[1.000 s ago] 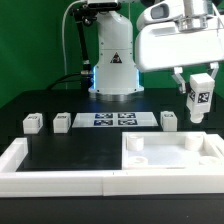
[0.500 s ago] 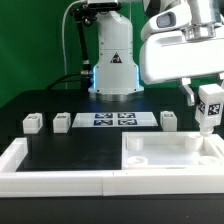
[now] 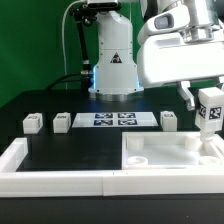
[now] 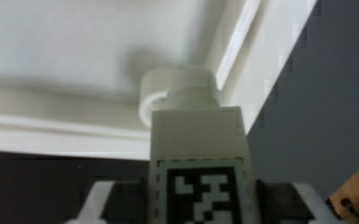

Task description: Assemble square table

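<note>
Exterior view: shows gripper at the view's right, clenched on leg, tag facing camera. Holds leg upright, lower end at far right corner of slab; touching or just above, cannot tell from here. Shows slab lying flat on black table at the view's lower right, tucked against white rail that runs along near edge and up the view's left. Shows small raised bosses on slab's top near its far corners. Shows three loose legs lying on table in a row beyond slab: far-left leg, second leg just beside it, third leg toward the view's right, near the held one. Each on its side, apart from the others, none touching slab. Puts marker board flat between second leg and third leg, in front of robot base. Shows big white arm housing above gripper, filling upper right.

Wrist view: looks down along leg, tag on its near face, fingers pressed against both sides. Shows rounded peg end of leg over slab, close to slab's edge, with dark table past that edge. Cannot tell whether peg end sits in a hole or only hovers above. Blurry throughout.
</note>
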